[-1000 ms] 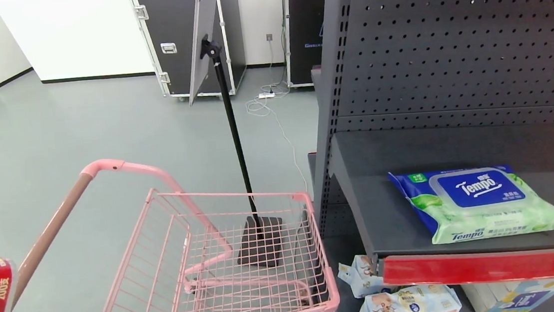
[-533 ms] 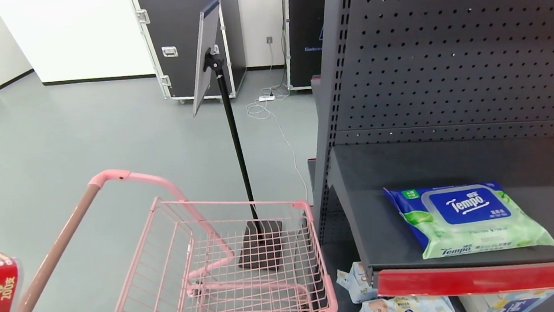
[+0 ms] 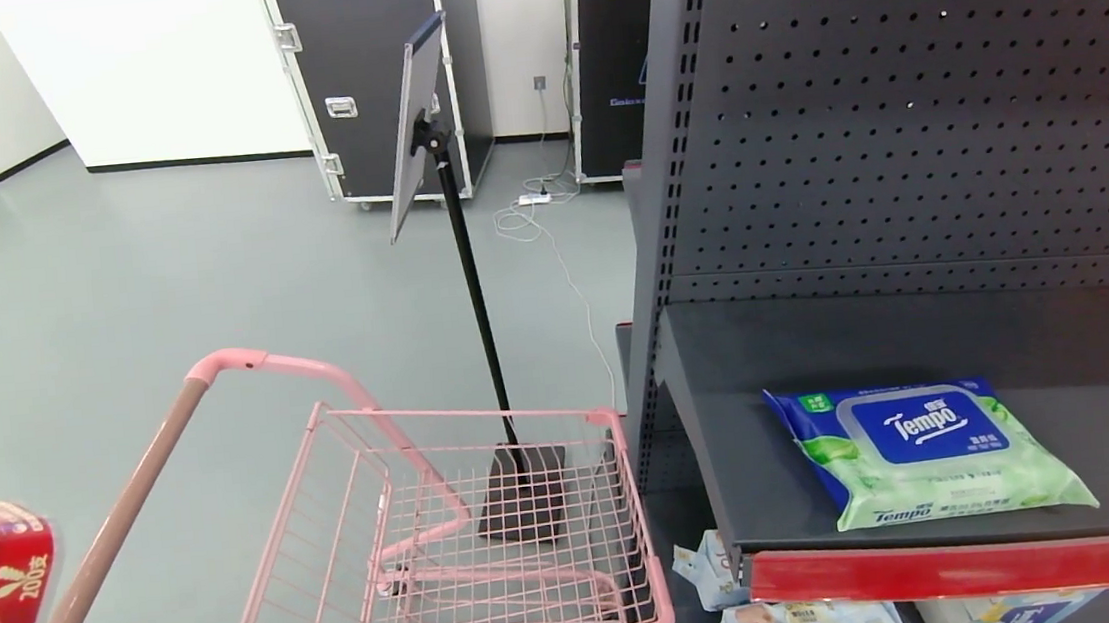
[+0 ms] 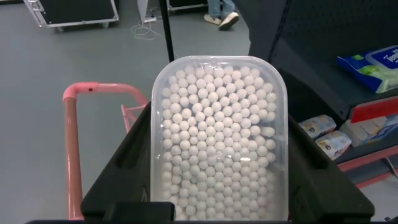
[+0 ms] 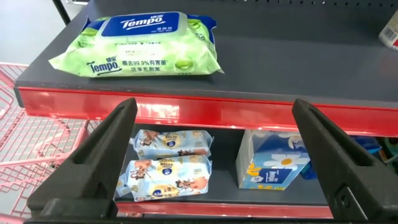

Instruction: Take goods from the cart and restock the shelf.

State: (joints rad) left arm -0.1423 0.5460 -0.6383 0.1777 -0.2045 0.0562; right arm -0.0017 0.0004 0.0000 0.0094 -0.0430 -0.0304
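**A:** What has shifted in the last second?

**B:** The whole head view. The shelf [image 3: 769, 353] and its wipes now sit further left and lower, and the cart's handle sits further right. That is the camera moving, not the goods. I read it as the robot squaring up to the shelf with stock in hand.

**A:** Which stock?

**B:** A clear tub of cotton swabs [image 4: 221, 124] with a red label. It is clamped between the fingers of the left gripper [image 4: 221, 180], just beside the handle of the pink cart [image 3: 468, 411] and well apart from the shelf.

**A:** And the other arm?

**B:** The right gripper [image 5: 214, 162] faces the shelf's red front edge with its fingers wide apart and nothing between them.

**A:** What is in the cart?

**B:** I make out no goods in the basket. Through the wire I see floor and the foot of a sign stand [image 3: 472, 289].

**A:** And the shelf?

**B:** One pack of wet wipes [image 3: 928, 444] lies flat near the front edge. Tucked beneath are small tissue packs [image 5: 165, 177], next to a blue-and-white box [image 5: 273, 165]. There is bare board beside the wipes, so the tub looks to me like the item still to be set down.
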